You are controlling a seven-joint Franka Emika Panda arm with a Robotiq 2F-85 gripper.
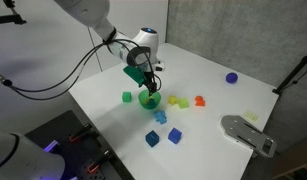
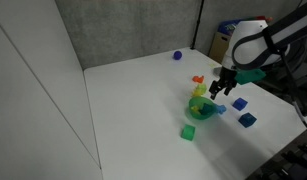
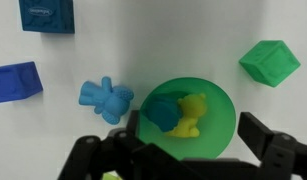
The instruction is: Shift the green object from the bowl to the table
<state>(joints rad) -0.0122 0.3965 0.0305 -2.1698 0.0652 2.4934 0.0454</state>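
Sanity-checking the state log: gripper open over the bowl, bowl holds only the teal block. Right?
Wrong on contents. The wrist view shows the bowl holding the teal block plus a yellow piece beside it. The rest holds: the gripper is open over the bowl.

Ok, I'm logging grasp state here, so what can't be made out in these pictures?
- The green object: unseen in both exterior views, hidden by the wall of the bowl and the gripper; blurred in the wrist view.
- Height of the gripper over the bowl: too small to judge in both exterior views.
- The yellow piece: whether it overlaps the green object is unclear in the wrist view.
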